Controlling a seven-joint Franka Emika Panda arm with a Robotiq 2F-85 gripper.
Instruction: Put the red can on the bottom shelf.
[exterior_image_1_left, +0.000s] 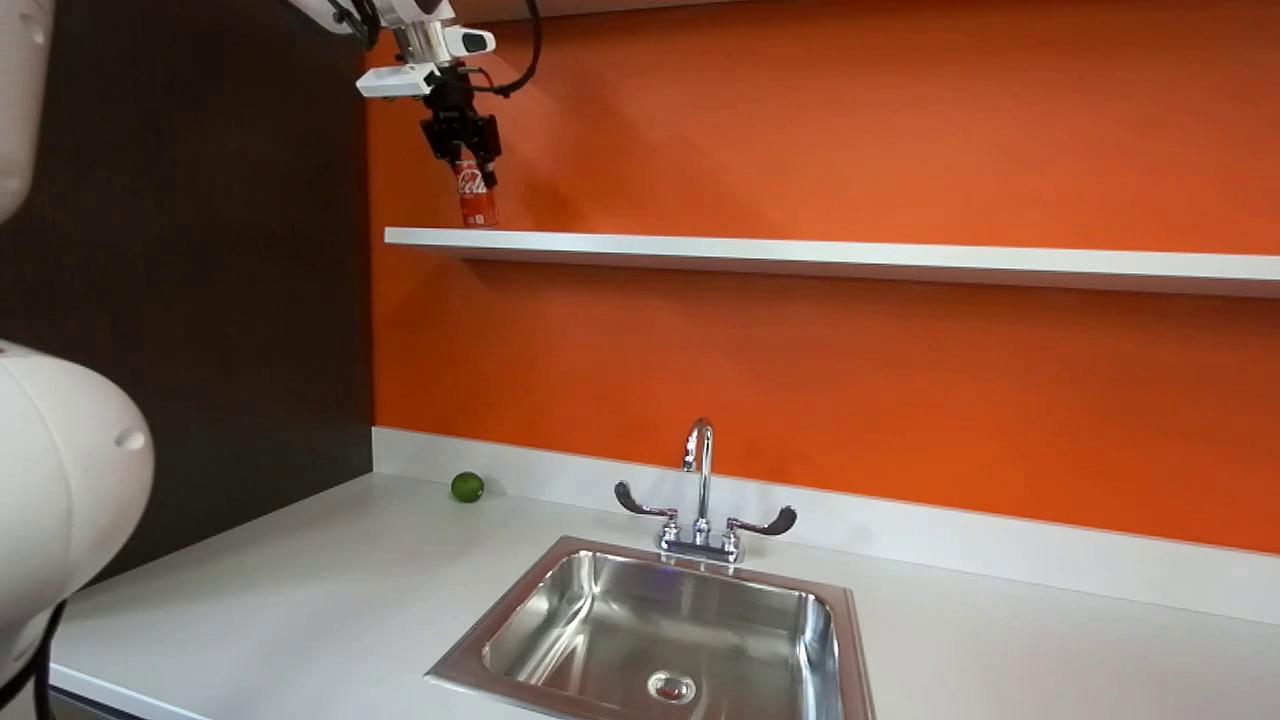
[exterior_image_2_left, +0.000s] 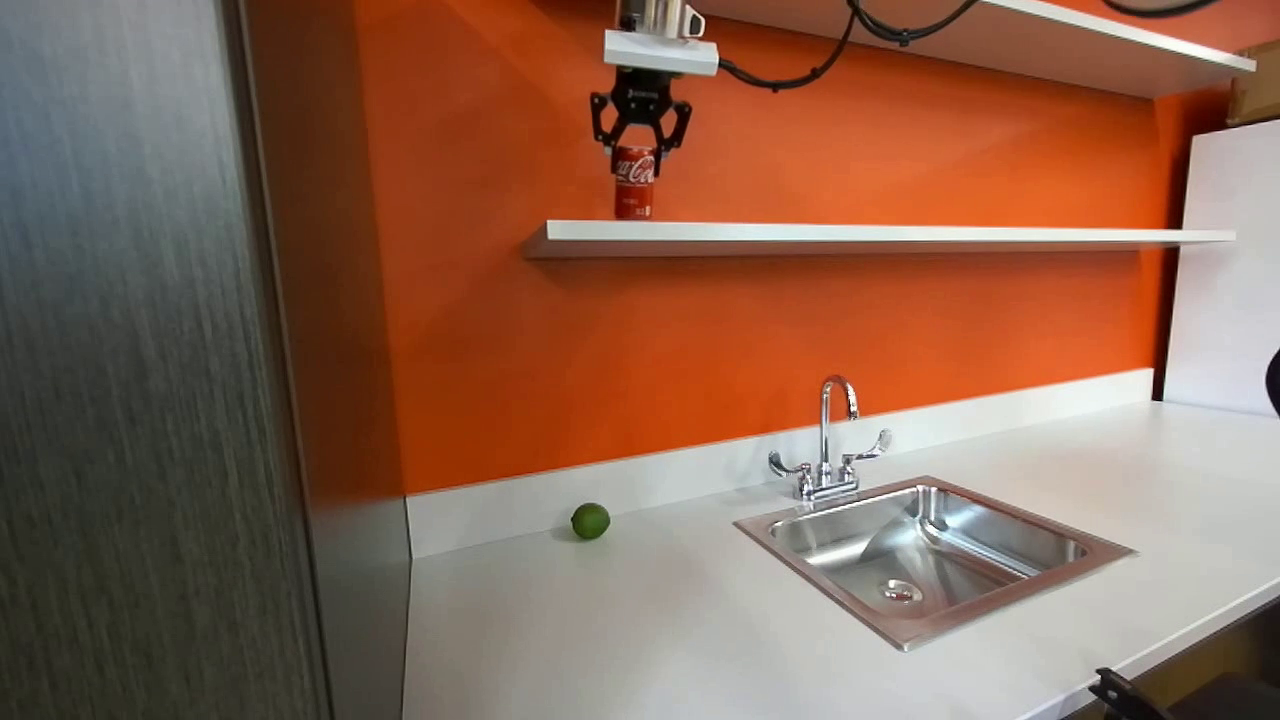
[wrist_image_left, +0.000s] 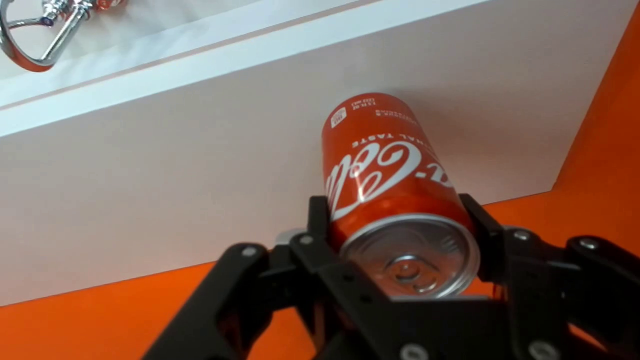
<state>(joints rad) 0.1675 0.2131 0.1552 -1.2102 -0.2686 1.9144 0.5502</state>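
The red can (exterior_image_1_left: 477, 208) is held slightly tilted at the near end of the bottom shelf (exterior_image_1_left: 830, 255), by the dark side wall. In both exterior views the base of the can (exterior_image_2_left: 634, 196) meets the top of the shelf (exterior_image_2_left: 880, 234); whether it bears its full weight there I cannot tell. My gripper (exterior_image_2_left: 636, 167) points down from above, with one finger on each side of the can's upper part. In the wrist view the fingers of my gripper (wrist_image_left: 393, 202) touch both sides of the can (wrist_image_left: 380, 150), near its silvery top. The shelf surface (wrist_image_left: 175, 165) lies behind it.
An upper white shelf (exterior_image_2_left: 1080, 45) runs above the arm. A dark panel (exterior_image_1_left: 200, 260) stands beside the shelf's end. Below are the countertop (exterior_image_1_left: 300, 580), a green ball (exterior_image_1_left: 467, 487), a faucet (exterior_image_1_left: 703, 480) and a steel sink (exterior_image_1_left: 860, 650). The orange wall (exterior_image_1_left: 850, 130) is behind.
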